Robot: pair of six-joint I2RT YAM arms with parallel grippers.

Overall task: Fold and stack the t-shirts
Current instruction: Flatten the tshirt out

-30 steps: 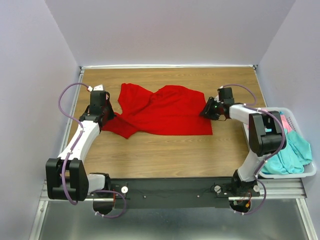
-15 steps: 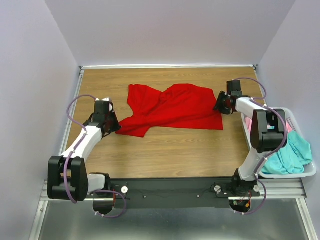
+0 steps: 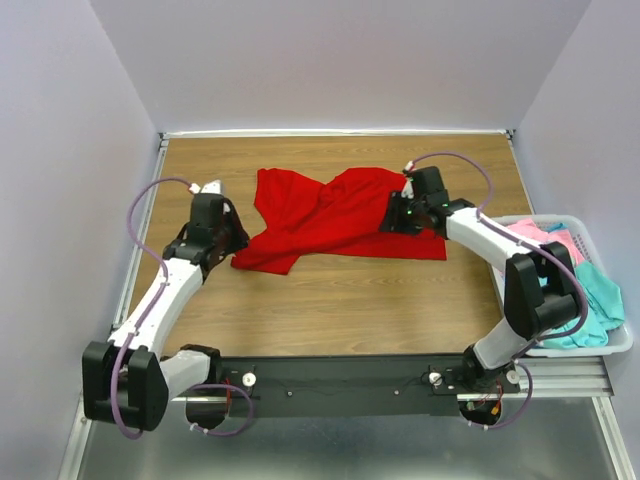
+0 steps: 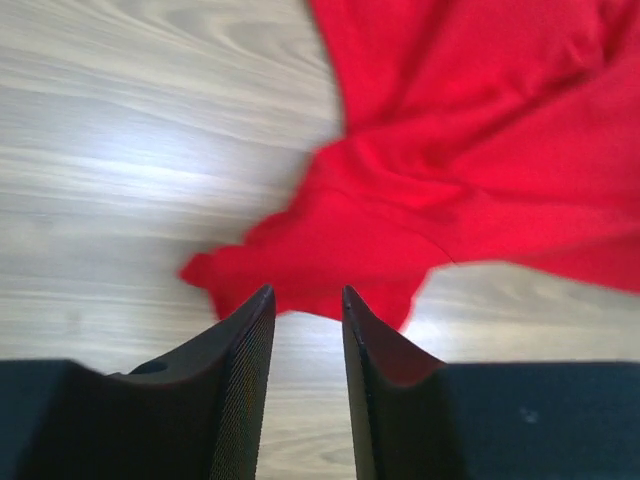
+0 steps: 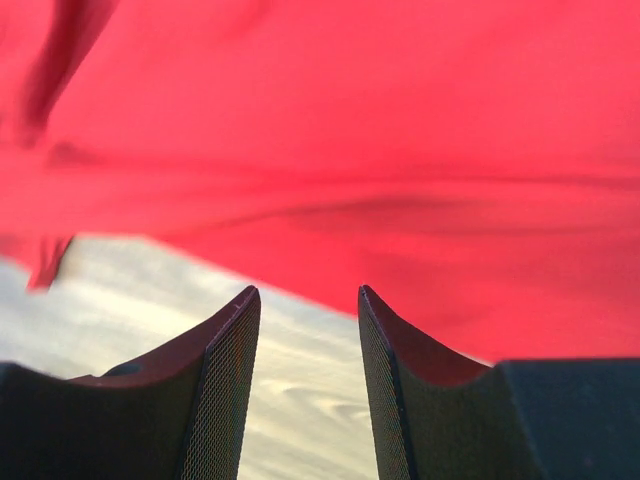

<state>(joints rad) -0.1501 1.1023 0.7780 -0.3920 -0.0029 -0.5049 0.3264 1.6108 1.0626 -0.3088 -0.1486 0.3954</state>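
A bright red t-shirt (image 3: 340,215) lies crumpled and spread on the wooden table (image 3: 330,300), with one sleeve reaching to the near left. My left gripper (image 3: 231,240) is open and empty just left of that sleeve; in the left wrist view its jaws (image 4: 306,292) stand apart over bare wood, the red cloth (image 4: 480,150) just ahead. My right gripper (image 3: 393,220) is over the shirt's right part; in the right wrist view (image 5: 307,292) it is open and empty, with red cloth (image 5: 400,120) ahead and wood between the fingers. A pink shirt (image 3: 545,238) and a teal shirt (image 3: 590,300) lie in the basket.
A white plastic laundry basket (image 3: 622,343) stands at the table's right edge beside the right arm. Purple-grey walls close the table on the left, back and right. A metal rail runs along the near edge.
The red shirt was dragged to the right, then left lying. My right gripper moved from the shirt's right edge leftward over the cloth. My left arm shifted slightly, its gripper still beside the left sleeve.
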